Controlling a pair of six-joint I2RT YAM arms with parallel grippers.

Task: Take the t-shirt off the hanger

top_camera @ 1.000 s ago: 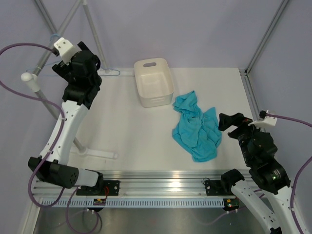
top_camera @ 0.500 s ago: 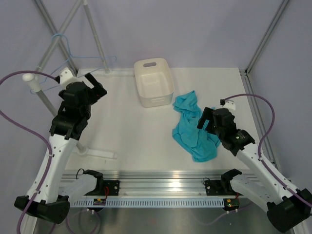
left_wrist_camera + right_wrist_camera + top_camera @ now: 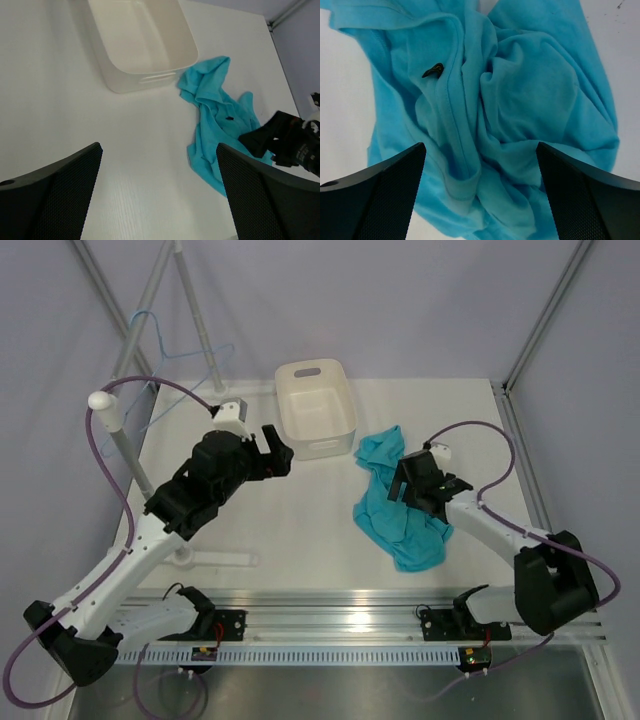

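Observation:
The teal t-shirt [image 3: 385, 522] lies crumpled on the table, right of centre, free of the hanger. The light-blue wire hanger [image 3: 147, 317] hangs bare on the grey rack at the back left. My right gripper [image 3: 405, 485] hovers open just over the t-shirt [image 3: 530, 85], and the right wrist view shows folds of cloth below the gap in the gripper [image 3: 480, 195]. My left gripper [image 3: 276, 450] is open above bare table, near the tub's front left corner. From the left wrist view, that gripper [image 3: 160, 200] faces the t-shirt [image 3: 215, 100], with nothing between its fingers.
A white tub [image 3: 320, 448] stands at the back centre, just left of the t-shirt; its wall [image 3: 135, 82] also shows in the left wrist view. Grey rack poles [image 3: 190, 310] and a white knobbed post [image 3: 103, 402] rise at the left. Frame uprights stand at the right rear.
My left arm has swung from the rack at the back left down towards the table's middle by the tub. My right arm has reached forward over the t-shirt. The hanger still hangs on the rack.

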